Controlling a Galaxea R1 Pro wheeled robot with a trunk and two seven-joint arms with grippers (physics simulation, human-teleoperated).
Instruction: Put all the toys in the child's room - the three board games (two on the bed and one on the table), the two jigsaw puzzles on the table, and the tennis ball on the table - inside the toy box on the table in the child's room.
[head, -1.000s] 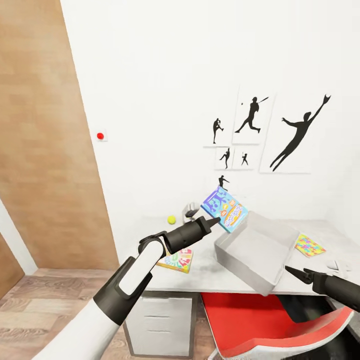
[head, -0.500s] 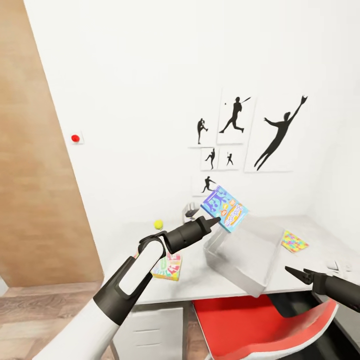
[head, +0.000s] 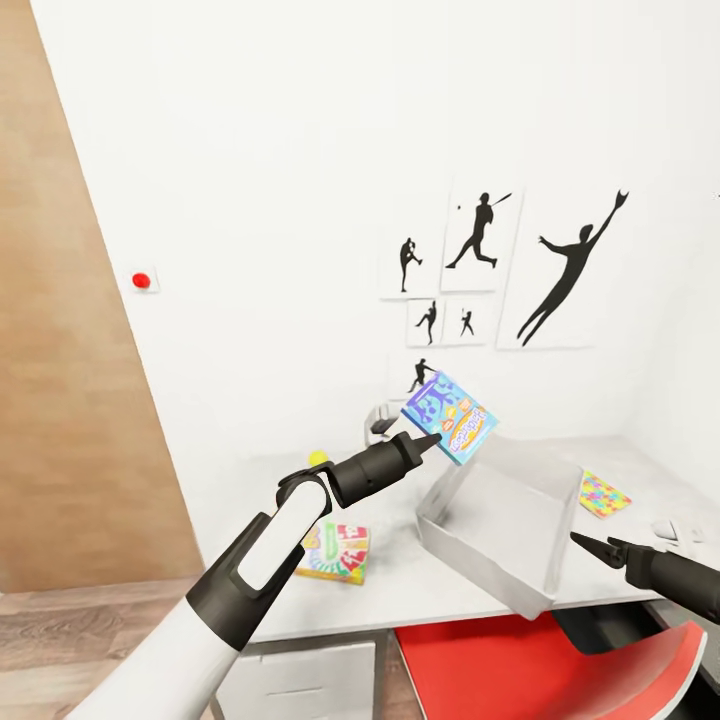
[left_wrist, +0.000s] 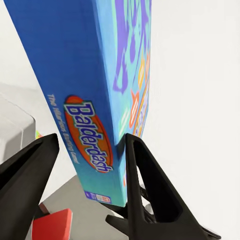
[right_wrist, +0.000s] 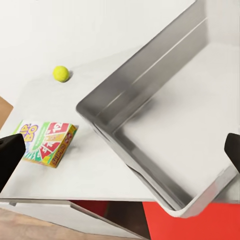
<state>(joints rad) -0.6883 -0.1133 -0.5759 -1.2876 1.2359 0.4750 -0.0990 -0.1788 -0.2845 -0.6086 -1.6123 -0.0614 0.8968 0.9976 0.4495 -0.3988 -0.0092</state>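
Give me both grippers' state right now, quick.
Left gripper: closed on the blue game box, held up above the table.
Right gripper: open, empty, near the bin.

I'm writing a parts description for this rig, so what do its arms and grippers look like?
The left arm has a glossy white shell with a slotted matt black cuff, narrowing to a black ribbed wrist. The left gripper has two black wedge-shaped, tapering fingers. The right gripper is black too, with slim pointed fingers on a dark cylindrical wrist. No cables or markings are visible.
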